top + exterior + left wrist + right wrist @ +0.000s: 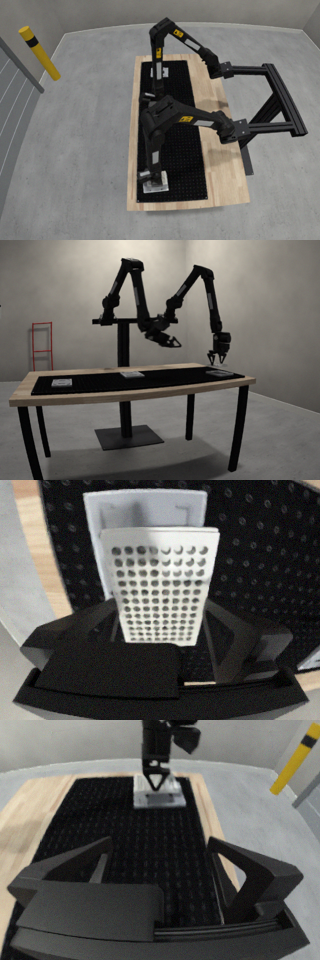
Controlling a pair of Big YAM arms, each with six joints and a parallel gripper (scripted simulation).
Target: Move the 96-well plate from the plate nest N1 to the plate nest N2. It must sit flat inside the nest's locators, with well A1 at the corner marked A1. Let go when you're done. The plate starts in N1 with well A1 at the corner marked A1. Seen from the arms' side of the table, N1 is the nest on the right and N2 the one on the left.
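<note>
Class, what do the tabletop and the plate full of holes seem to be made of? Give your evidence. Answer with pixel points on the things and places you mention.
Tabletop point(219, 175) point(85, 395): likely wood, smooth and pale, showing grain in joined strips.
Plate point(160, 596): probably plastic, off-white and fairly matt, with crisp, evenly repeated holes; the exact kind can't be told.

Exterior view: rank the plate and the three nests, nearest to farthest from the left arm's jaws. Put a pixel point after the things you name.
1. 96-well plate point(164, 177) point(219, 365) point(160, 596) point(142, 784), raised at picture right
2. Right-end nest point(155, 190) point(227, 373) point(144, 507) point(174, 805), below the plate
3. Middle nest point(131, 374) point(314, 662), well to picture left
4. Left-end nest point(165, 72) point(62, 382), at the table's far picture-left end
</note>
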